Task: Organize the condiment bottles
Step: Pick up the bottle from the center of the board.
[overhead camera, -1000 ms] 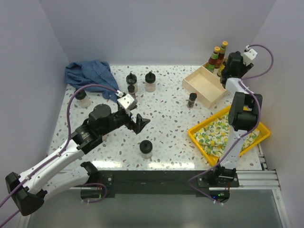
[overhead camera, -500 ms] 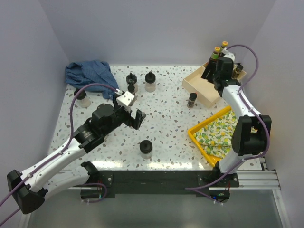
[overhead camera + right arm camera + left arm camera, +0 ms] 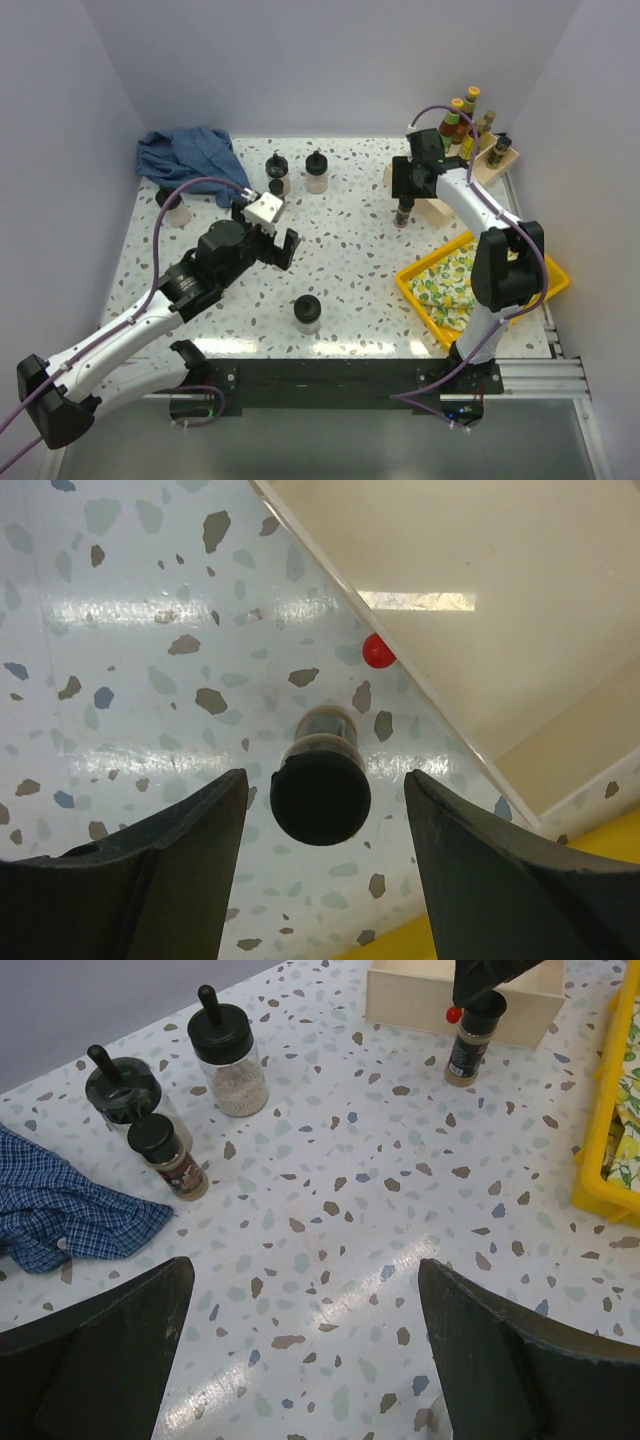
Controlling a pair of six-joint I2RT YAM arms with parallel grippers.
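A tiny dark shaker (image 3: 320,785) stands on the table beside the beige tray (image 3: 480,600). My right gripper (image 3: 325,780) hangs open right above it, one finger on each side of its black cap with a gap on both sides; from above the gripper (image 3: 404,192) sits over the shaker (image 3: 403,212). My left gripper (image 3: 305,1350) is open and holds nothing, high over bare table at the middle left (image 3: 283,250). Ahead of it stand two black-lidded jars (image 3: 228,1052) (image 3: 122,1088) and another small shaker (image 3: 170,1155). Slim sauce bottles (image 3: 456,118) stand at the tray's far end.
A blue cloth (image 3: 185,155) lies at the back left, with a jar (image 3: 175,208) near it. Another jar (image 3: 307,312) stands near the front edge. A yellow tray (image 3: 480,280) with a lemon-print cloth fills the front right. A small red ball (image 3: 377,650) lies against the beige tray's wall.
My right arm has swung from the back right corner leftward across the beige tray to above the shaker. My left gripper has shifted slightly back and turned.
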